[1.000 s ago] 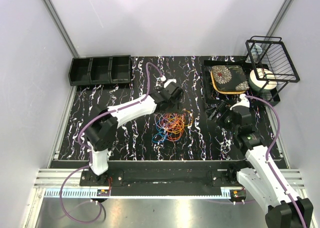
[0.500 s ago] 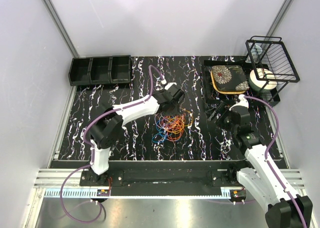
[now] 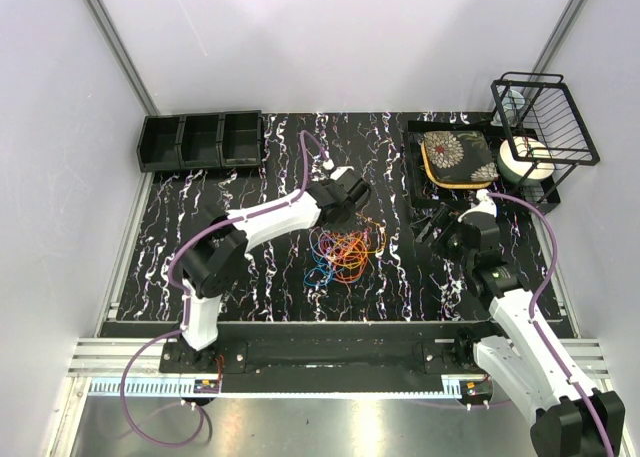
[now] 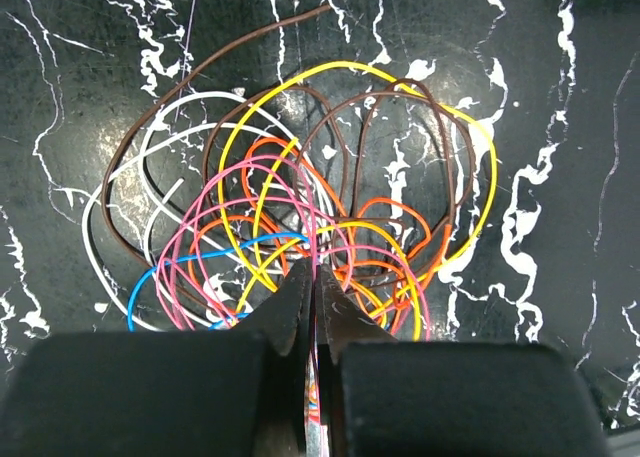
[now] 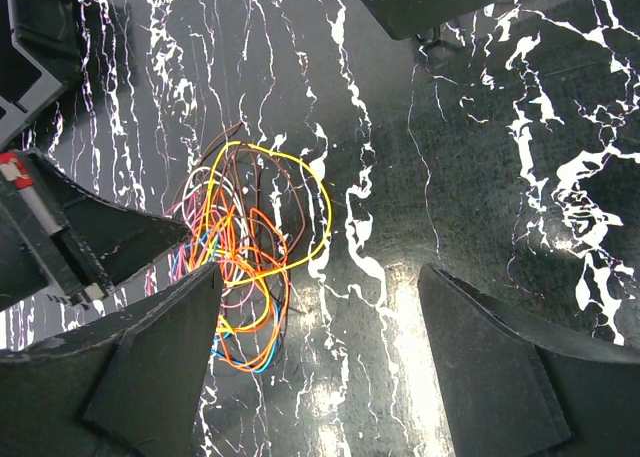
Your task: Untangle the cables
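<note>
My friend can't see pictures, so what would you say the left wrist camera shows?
The left pincer, jaws shut, pinches a thin strand at the near edge of the tangled cables. Brown, white, yellow, orange, pink and blue loops lie piled on a black table veined with white.

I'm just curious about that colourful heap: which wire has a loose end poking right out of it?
The brown wire: its straight end trails out beyond the tangled cables, whereas the other colours loop back inside.
</note>
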`<state>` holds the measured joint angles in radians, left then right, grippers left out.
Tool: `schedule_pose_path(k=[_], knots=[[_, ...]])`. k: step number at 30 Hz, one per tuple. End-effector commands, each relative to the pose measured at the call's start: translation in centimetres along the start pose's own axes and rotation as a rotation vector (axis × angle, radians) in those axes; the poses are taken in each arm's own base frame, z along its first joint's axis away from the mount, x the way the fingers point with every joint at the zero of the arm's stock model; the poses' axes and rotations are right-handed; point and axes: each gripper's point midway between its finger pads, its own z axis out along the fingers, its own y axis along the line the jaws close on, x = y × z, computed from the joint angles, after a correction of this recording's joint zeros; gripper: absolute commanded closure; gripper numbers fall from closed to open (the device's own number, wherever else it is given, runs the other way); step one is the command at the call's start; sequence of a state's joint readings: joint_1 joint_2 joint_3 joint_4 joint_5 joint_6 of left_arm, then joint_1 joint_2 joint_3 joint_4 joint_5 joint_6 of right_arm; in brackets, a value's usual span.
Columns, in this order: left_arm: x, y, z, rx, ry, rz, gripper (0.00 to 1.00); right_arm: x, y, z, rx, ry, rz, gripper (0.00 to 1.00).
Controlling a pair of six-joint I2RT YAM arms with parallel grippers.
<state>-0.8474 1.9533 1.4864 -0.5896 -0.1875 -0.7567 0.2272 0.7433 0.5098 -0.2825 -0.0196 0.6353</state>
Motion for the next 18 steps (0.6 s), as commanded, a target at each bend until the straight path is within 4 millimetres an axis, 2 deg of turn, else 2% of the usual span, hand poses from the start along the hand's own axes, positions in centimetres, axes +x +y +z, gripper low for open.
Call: schedule_pose_path(k=[1, 4, 7, 8, 10, 11, 13, 14, 17, 18], knots=[[-4.2, -2.1, -5.2, 0.070, -0.117, 0.010, 1.00, -1.0, 1.0, -0.2, -0.030, -0.027, -0.014, 0.15], [-6.4, -2.9, -9.4, 0.115, -0.172, 0.022, 1.00, -1.6, 1.7, -0.6, -0.053, -0.038, -0.016, 0.14], [-8.6, -4.0, -14.6, 0.189, -0.241, 0.047, 1.00, -2.3, 2.8, -1.2, -0.091, -0.047, -0.025, 0.14], [-9.8, -4.8, -17.5, 0.247, -0.285, 0.048, 1.00, -2.5, 3.3, -1.4, -0.108, -0.051, -0.029, 0.14], [-10.7, -5.1, -20.5, 0.294, -0.322, 0.072, 1.00, -3.0, 4.7, -2.0, -0.164, -0.047, -0.039, 0.14], [-11.6, -5.8, -23.6, 0.360, -0.363, 0.076, 1.00, -3.2, 5.2, -2.2, -0.185, -0.046, -0.046, 0.14], [-12.2, -6.2, -26.8, 0.424, -0.407, 0.097, 1.00, -3.7, 6.7, -3.0, -0.247, -0.041, -0.057, 0.14], [-12.7, -6.3, -29.5, 0.472, -0.447, 0.101, 1.00, -3.8, 7.2, -3.3, -0.264, -0.041, -0.057, 0.14], [-12.8, -5.5, -32.4, 0.504, -0.513, 0.118, 1.00, -4.3, 8.6, -4.0, -0.323, -0.043, -0.066, 0.13], [-13.0, -5.5, -32.6, 0.511, -0.535, 0.122, 1.00, -4.1, 9.1, -4.3, -0.352, -0.034, -0.072, 0.13]])
